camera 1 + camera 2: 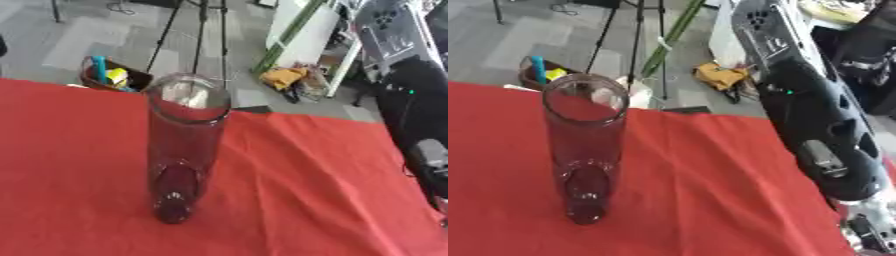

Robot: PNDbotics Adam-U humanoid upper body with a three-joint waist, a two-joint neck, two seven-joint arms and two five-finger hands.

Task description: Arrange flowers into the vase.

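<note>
Plainly the upright vase (581, 150) stands left of the right arm (824, 140); the left hand doesn't show, so its state is unknowable.

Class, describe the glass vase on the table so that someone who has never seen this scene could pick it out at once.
Start at the red cloth-covered table that fills the lower part of the view. Standing upright left of its middle is a tall, clear cylindrical glass vase with a round open mouth and no flowers in it. It is the only thing standing on the cloth; the robot's black arm is at the right edge.
</note>
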